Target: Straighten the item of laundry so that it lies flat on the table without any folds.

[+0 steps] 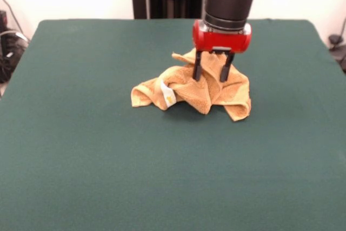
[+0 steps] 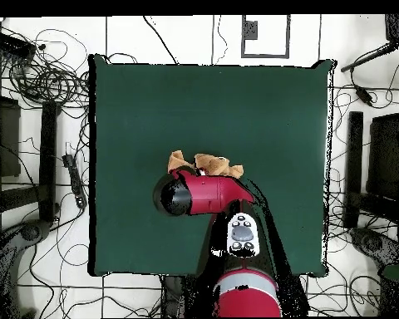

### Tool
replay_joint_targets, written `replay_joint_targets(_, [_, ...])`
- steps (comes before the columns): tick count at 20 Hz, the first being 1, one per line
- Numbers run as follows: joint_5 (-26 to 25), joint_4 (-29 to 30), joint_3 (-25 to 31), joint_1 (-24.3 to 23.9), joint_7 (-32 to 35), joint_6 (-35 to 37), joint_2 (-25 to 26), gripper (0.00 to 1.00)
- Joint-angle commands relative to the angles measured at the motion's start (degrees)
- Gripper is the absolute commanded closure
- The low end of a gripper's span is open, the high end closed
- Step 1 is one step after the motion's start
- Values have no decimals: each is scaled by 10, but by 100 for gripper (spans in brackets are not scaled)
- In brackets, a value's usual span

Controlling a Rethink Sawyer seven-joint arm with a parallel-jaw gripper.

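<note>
No text, brand, number or sign can be read in either view. The towel [image 1: 194, 87] carries a small white tag [image 1: 167, 93] at its 8 o'clock side, with marks too small to read.

Front and overhead views, shared table [image 1: 81, 160].

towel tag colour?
White, on the orange-yellow towel; tag shows best in the front view.

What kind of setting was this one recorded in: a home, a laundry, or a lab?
Most likely a robotics lab. A Sawyer arm with its gripper works over a crumpled towel on a green-topped table, and the overhead view shows loose cables strewn across the floor around it.
</note>
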Motion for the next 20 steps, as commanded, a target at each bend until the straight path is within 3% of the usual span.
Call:
replay_joint_targets(1, [27, 20, 41, 3, 81, 50, 23, 0])
replay_joint_targets(16, [27, -4, 30, 13, 72, 75, 29, 0])
replay_joint_targets(20, [27, 47, 31, 8, 91, 41, 30, 0])
